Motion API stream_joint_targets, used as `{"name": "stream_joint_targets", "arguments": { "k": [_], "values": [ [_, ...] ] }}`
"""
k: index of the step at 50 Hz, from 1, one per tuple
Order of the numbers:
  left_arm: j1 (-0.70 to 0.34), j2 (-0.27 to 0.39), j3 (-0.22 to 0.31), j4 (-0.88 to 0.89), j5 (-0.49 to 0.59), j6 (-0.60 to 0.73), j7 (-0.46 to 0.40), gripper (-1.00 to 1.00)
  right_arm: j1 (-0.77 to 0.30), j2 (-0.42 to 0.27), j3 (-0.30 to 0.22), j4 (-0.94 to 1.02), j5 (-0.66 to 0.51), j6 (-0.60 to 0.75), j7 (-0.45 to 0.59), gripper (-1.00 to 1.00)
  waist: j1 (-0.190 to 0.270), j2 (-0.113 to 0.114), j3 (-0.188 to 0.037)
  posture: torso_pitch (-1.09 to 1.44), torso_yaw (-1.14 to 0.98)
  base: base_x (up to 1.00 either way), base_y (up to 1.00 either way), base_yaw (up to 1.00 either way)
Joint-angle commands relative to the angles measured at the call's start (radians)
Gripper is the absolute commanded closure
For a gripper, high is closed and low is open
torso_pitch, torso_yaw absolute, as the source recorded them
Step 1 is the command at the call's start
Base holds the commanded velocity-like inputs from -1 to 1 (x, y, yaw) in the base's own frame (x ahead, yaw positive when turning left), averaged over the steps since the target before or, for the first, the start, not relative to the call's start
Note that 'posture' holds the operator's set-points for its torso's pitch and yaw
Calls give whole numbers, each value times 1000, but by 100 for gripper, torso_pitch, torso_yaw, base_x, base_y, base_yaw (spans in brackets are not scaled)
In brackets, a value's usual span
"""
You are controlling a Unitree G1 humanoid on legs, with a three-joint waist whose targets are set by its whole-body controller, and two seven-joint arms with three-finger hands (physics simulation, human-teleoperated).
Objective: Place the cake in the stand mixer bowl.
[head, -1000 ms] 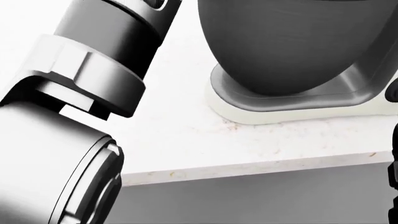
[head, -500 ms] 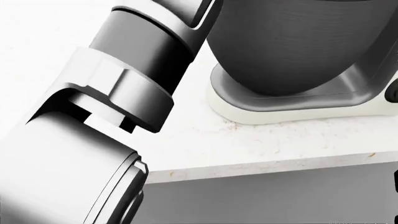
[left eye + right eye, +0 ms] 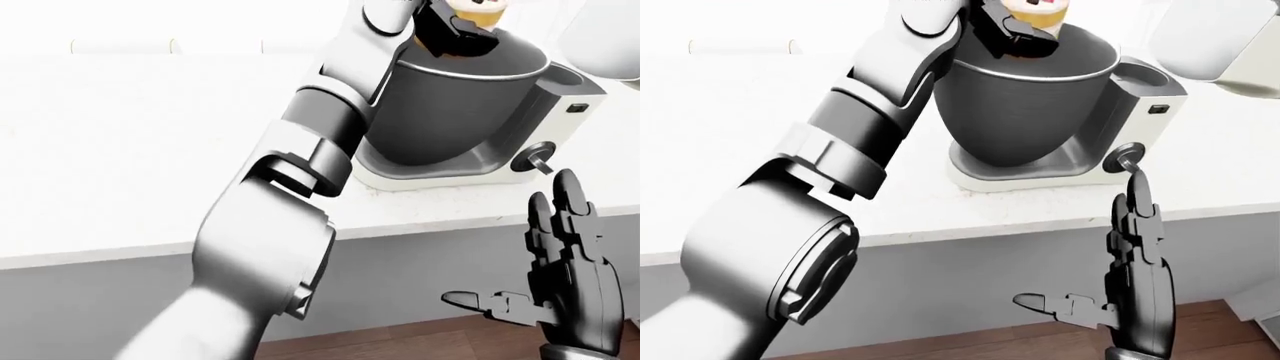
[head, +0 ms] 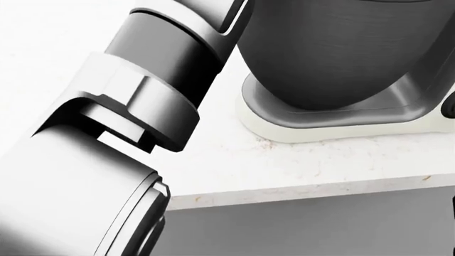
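Note:
The stand mixer's dark metal bowl [image 3: 450, 112] sits on its white base on the counter, right of centre in the eye views; the head view shows only the bowl's lower part [image 4: 334, 53]. My left arm reaches up across the views, and my left hand [image 3: 1025, 30] hangs over the bowl's rim, its dark fingers shut on the pale cake [image 3: 1038, 9] at the top edge. The cake [image 3: 478, 7] is partly cut off by the frame. My right hand [image 3: 545, 270] is low at the lower right, fingers spread open and holding nothing.
The white counter [image 3: 120, 150] runs across the views, with its edge [image 4: 298, 192] below the mixer. The mixer's raised white head [image 3: 1210, 37] is at the upper right, and its speed knob [image 3: 538, 157] faces me. Wooden floor [image 3: 400, 337] shows below the counter.
Over the last second my left arm has swung right toward the bowl in the head view; in the last half second it hardly moves. The mixer stays put.

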Motion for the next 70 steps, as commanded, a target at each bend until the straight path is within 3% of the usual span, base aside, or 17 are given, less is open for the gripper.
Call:
{"name": "stream_joint_targets", "arguments": {
  "k": [1, 3, 5, 6, 7, 9, 11, 14, 49, 50, 70],
  "values": [
    [-45, 13, 6, -40, 1, -30, 13, 100, -6, -3, -1, -39, 4, -30, -3, -100, 0, -7, -22, 0, 0, 0, 0, 0],
    [-48, 14, 4, -37, 6, -31, 17, 97, -6, -3, 0, -38, 3, -31, -2, -100, 0, -6, -22, 0, 0, 0, 0, 0],
    [-50, 18, 5, -31, 9, -30, 14, 79, -4, -1, 2, -40, 2, -32, -2, -100, 0, -6, -22, 0, 0, 0, 0, 0],
    [-51, 20, 4, -28, 14, -32, 20, 55, -3, -1, 3, -42, 2, -32, -1, -100, -1, -6, -22, 0, 0, 0, 0, 0],
    [-52, 21, 3, -26, 18, -31, 21, -33, -2, 0, 4, -43, 2, -32, -1, -100, -1, -6, -22, 0, 0, 0, 0, 0],
    [-54, 22, 5, -26, 20, -26, 21, -36, 0, 1, 5, -44, 1, -34, -1, -100, -1, -6, -22, 0, 0, 0, 0, 0],
    [-56, 24, 7, -23, 23, -24, 25, -76, 1, 1, 6, -44, 0, -34, -1, -100, -1, -5, -22, 0, 0, 0, 0, 0],
    [-54, 24, 7, -21, 28, -23, 28, -100, 2, 2, 8, -45, 0, -36, -1, -100, -1, -5, -22, 0, 0, 0, 0, 0],
    [-75, 58, 27, 2, 13, -25, 27, -100, 1, -1, 17, -31, -4, -41, -6, -100, -2, -3, -22, 0, 0, 0, 0, 0],
    [-86, 123, 43, 37, 13, -37, 9, -100, -10, -4, 29, -24, -15, -35, -9, -100, -2, -3, -22, 0, 0, 0, 0, 0],
    [-75, 204, 65, 76, 39, -67, -5, -100, -9, -18, 52, -15, -20, -36, -29, -100, -4, 8, -23, 0, 0, 0, 0, 0]
  ]
}}
